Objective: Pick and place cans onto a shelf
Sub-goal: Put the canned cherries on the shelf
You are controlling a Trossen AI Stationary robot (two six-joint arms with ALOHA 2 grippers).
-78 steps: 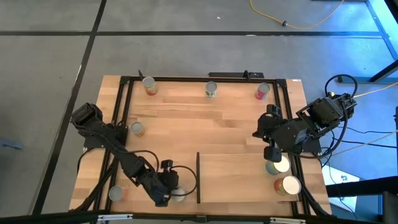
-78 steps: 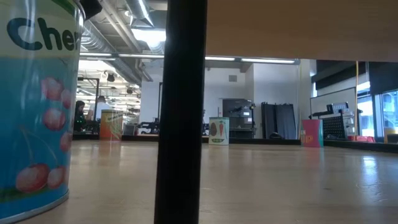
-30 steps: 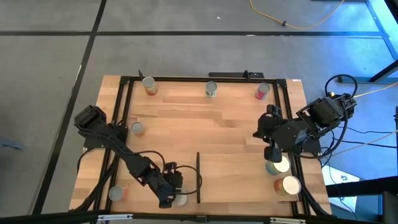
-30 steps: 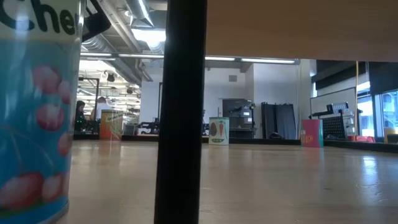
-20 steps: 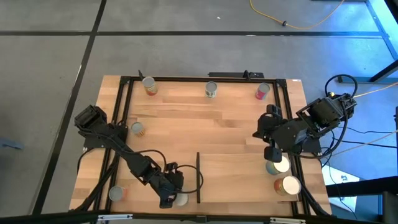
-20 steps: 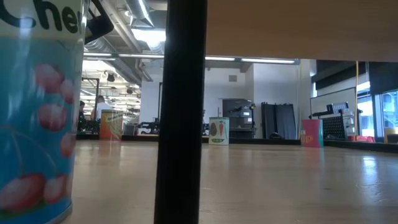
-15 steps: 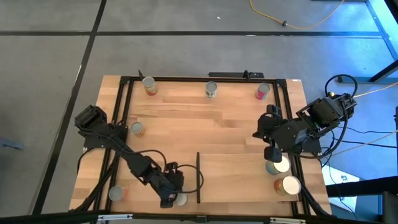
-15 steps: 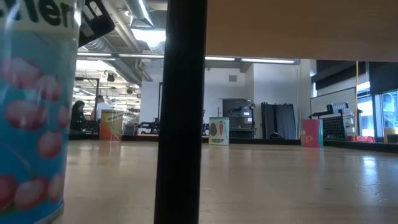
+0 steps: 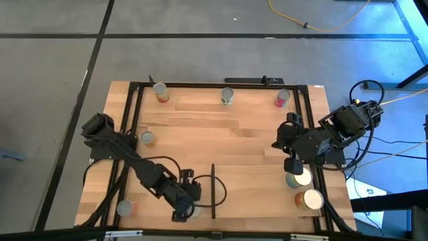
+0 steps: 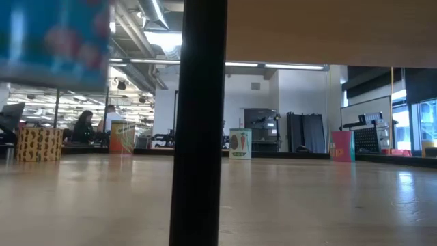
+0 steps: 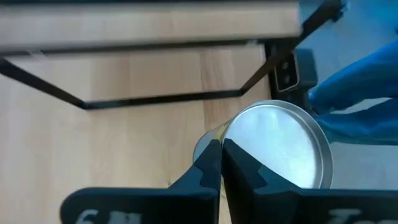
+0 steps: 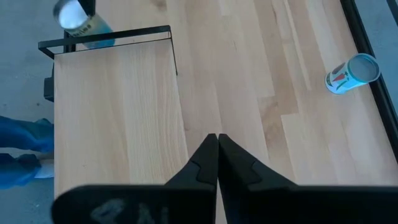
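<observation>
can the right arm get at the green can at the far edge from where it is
Probably yes: the right gripper hovers just beyond the shelf's far edge with fingers shut and empty, and only bare tabletop lies between it and the green can.

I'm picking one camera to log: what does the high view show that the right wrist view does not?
Only the high view: both dark arms whole, the left gripper at the table's near edge, and two round pale-topped cans by the right edge.

Only the right wrist view: the right gripper with its fingers shut, close up, and the blue label of a silver-topped can past the shelf's far corner.

Both: the flat pale-wood shelf and its thin black strip.
</observation>
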